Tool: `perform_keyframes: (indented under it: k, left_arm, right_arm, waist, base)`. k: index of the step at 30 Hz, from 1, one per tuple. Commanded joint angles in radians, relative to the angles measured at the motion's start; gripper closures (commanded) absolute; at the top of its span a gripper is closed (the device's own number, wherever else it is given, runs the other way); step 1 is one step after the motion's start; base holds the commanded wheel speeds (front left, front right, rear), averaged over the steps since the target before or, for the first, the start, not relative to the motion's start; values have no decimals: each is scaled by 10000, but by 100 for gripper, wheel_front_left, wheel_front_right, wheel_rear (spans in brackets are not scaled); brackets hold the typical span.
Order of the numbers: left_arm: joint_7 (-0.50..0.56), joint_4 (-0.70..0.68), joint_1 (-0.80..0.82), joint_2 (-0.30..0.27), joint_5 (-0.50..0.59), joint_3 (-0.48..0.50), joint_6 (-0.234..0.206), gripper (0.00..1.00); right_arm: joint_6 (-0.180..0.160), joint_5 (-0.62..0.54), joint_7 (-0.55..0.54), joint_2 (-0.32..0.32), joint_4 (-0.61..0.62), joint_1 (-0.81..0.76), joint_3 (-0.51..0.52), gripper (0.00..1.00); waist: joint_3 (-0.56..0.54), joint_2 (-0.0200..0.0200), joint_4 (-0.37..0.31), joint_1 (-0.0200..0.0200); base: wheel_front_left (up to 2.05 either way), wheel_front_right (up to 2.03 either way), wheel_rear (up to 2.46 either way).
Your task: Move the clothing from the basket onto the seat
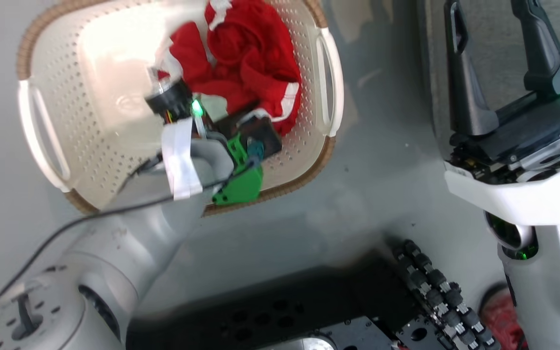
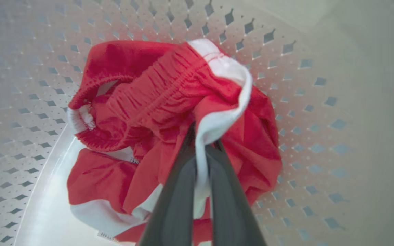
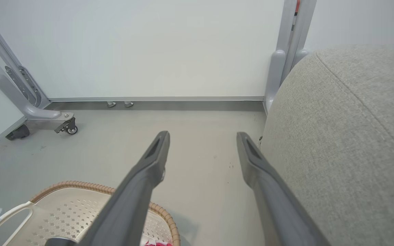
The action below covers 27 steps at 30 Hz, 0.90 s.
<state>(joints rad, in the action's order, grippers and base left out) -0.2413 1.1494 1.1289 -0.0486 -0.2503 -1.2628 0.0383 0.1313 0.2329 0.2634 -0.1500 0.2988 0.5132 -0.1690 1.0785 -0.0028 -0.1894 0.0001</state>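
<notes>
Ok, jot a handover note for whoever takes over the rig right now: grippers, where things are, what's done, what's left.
Left gripper: shut on the white trim of the red clothing, inside the basket.
Right gripper: open, empty, beside the seat.
The basket sits on the floor to the left of the seat; the clothing lies bunched at one end of it.
Done: grip made.
Left: lift the clothing out and lay it on the seat.

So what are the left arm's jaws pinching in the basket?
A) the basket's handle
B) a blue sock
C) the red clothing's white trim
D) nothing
C: the left jaws are closed on a white strip of the red clothing inside the basket.
</notes>
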Motion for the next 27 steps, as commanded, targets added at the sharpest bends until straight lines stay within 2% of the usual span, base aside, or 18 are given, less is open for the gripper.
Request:
perform_keyframes:
  k: [1, 8, 13, 20, 27]
  left_arm:
    - [-109, -128, -311, -32, -183, 82, -181, 100]
    - [-243, -1036, -1609, -15, -938, 657, -703, 100]
    - [-241, -1959, -2769, -97, -1192, 1416, -1040, 100]
    - [-245, -3383, -4584, -384, -1276, 2603, -1114, 100]
    - [-246, -4889, -6104, -672, -991, 3888, -1299, 100]
  right_arm:
    - [-11, -83, 19, 11, -98, -203, 27, 0]
    - [-11, -64, 19, 159, -508, -815, 61, 0]
    - [-11, -59, 19, 249, -960, -1511, -30, 0]
    - [-11, 42, 19, 358, -1630, -2671, -174, 0]
    - [-11, 63, 19, 438, -2104, -3604, -301, 0]
  waist:
    - [-1203, 28, 368, -1]
    - [-3169, 28, 615, -1]
    - [-4712, 28, 836, -1]
    - [-6985, 28, 1085, -1]
    - [-8819, 28, 1117, -1]
  base:
    - [0, 0, 0]
    - [0, 0, 0]
    - [0, 0, 0]
    - [0, 0, 0]
    - [0, 0, 0]
